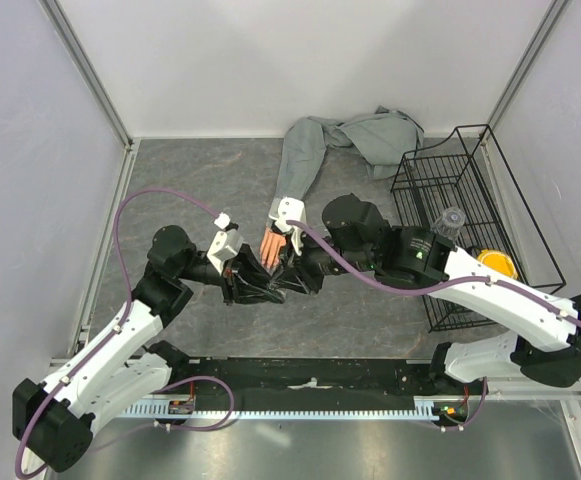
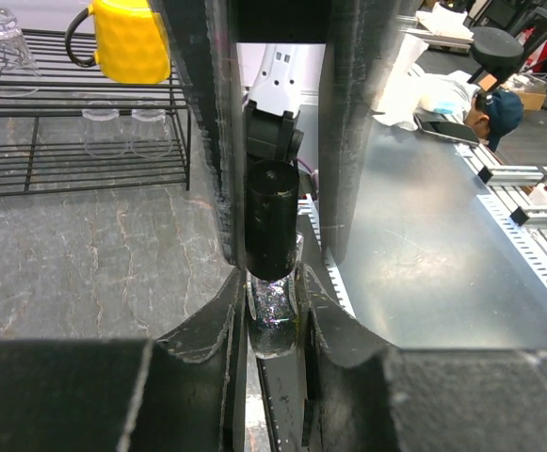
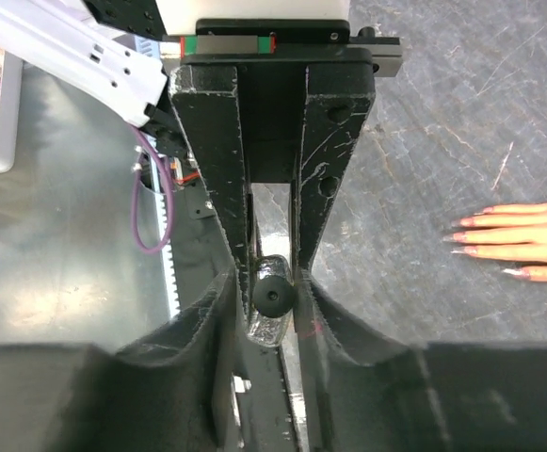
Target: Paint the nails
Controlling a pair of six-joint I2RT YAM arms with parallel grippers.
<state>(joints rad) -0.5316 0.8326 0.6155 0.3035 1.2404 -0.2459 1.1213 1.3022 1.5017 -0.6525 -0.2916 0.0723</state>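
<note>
The peach mannequin hand (image 1: pixel 273 243) lies flat on the grey mat, its grey shirt sleeve (image 1: pixel 300 160) running to the back. Its pinkish nails (image 3: pixel 458 237) show at the right of the right wrist view, fingers pointing left. My two grippers meet just in front of the hand. My left gripper (image 1: pixel 260 285) (image 2: pixel 271 303) is shut on the small glittery glass bottle (image 2: pixel 271 315). My right gripper (image 1: pixel 282 278) (image 3: pixel 273 294) is closing on the bottle's black cap (image 3: pixel 273 297) (image 2: pixel 271 217), which still sits on the bottle. The bottle itself is hidden in the top view.
A black wire rack (image 1: pixel 450 200) stands at the right with a yellow mug (image 1: pixel 498 265) and a clear glass (image 1: pixel 452 220) in it. The enclosure's white walls close the left, back and right. A metal rail (image 1: pixel 310 400) runs along the near edge.
</note>
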